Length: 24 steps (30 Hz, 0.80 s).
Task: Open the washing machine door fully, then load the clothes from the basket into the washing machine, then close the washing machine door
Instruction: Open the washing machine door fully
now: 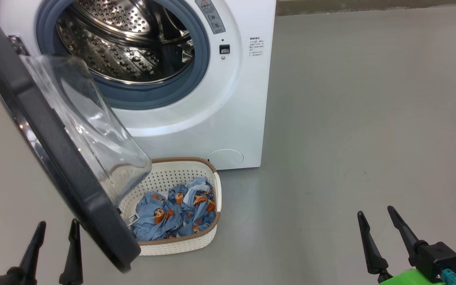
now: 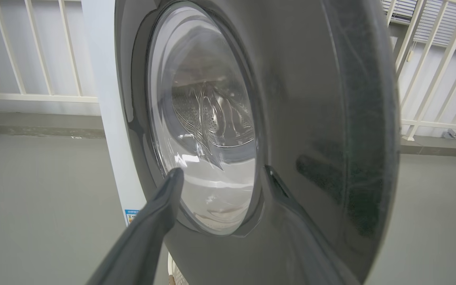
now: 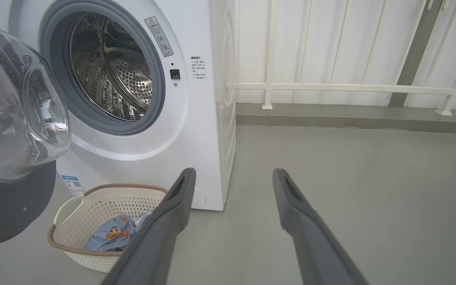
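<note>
**Two grippers spread wide and empty, door swung out above the basket**

Both pairs of long dark fingers stand fully apart with nothing between them. The left gripper sits at the lower left of the head view, just beside the near edge of the large round washing machine door. The right gripper hovers over the plain grey floor, well apart from everything else.

Hinged at the left of the machine's front, the door stands swung out toward the camera and shows nearly edge-on in the head view. It has a wide dark grey inner rim, and its bulging clear glass bowl juts out to the right. In the left wrist view its outer face is glossy black around the glass.

The big white boxy front-loading washing machine shows a grey rubber seal ringing a perforated steel drum. A blue sticker sits near its lower left front corner.

The small cream-white perforated plastic basket, with a brown woven-look rim, stands on the floor at the foot of the machine's front. Its left part lies under the glass bowl. Light blue fabric clothes, printed with orange-brown bears, lie bunched in its bottom toward the near end.
</note>
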Motion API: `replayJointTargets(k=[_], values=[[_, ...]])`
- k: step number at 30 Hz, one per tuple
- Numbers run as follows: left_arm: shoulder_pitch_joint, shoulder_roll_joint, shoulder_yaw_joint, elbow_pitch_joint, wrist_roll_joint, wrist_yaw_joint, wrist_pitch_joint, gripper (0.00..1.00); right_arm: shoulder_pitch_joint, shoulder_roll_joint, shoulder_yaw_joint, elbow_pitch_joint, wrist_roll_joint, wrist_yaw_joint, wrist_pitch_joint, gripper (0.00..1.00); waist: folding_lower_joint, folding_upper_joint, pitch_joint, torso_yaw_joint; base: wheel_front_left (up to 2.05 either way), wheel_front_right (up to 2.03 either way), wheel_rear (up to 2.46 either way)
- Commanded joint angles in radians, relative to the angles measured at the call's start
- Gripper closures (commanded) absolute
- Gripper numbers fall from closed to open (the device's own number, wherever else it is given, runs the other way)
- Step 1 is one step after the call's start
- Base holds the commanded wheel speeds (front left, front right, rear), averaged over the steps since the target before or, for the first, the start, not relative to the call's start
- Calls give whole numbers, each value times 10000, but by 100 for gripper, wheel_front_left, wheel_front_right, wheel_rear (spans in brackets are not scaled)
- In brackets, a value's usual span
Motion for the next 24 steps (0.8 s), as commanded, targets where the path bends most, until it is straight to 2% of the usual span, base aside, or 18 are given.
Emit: replayJointTargets(k=[1,3,4,5,6,12,17,18,24], values=[[-228,235,337,-173,109,-31,-82,0,-94,-46,231,-214,21,16,-76,0,1,-1,8,-4,0,0,0],[-244,248,337,-155,100,-31,-82,0,-105,-45,222,-215,20,16,-76,0,1,-1,32,-4,0,0,0],[-248,259,326,-132,95,-31,-82,7,-111,-45,219,-216,23,16,-76,0,1,-1,40,-5,0,0,0],[-256,272,313,-100,82,-31,-82,58,-117,-45,216,-218,25,16,-76,0,1,-1,49,-5,0,0,0],[-273,288,310,-71,58,-31,-82,100,-124,-45,212,-221,29,16,-76,0,1,-1,59,-4,0,0,0],[-488,271,679,-554,53,-31,-82,100,-149,-45,180,-229,70,16,-76,0,1,-1,103,20,0,0,0],[-744,134,1389,-1932,244,-31,-82,100,-156,-45,164,-232,94,16,-76,0,1,-1,130,52,0,0,0],[-744,134,1389,-1932,244,-31,-82,100,-156,-45,164,-232,94,16,-76,0,1,-1,130,52,0,0,0],[-1172,211,1518,-3962,323,-31,-82,100,-178,-45,185,-217,130,16,-76,0,1,-1,166,64,0,0,0]])
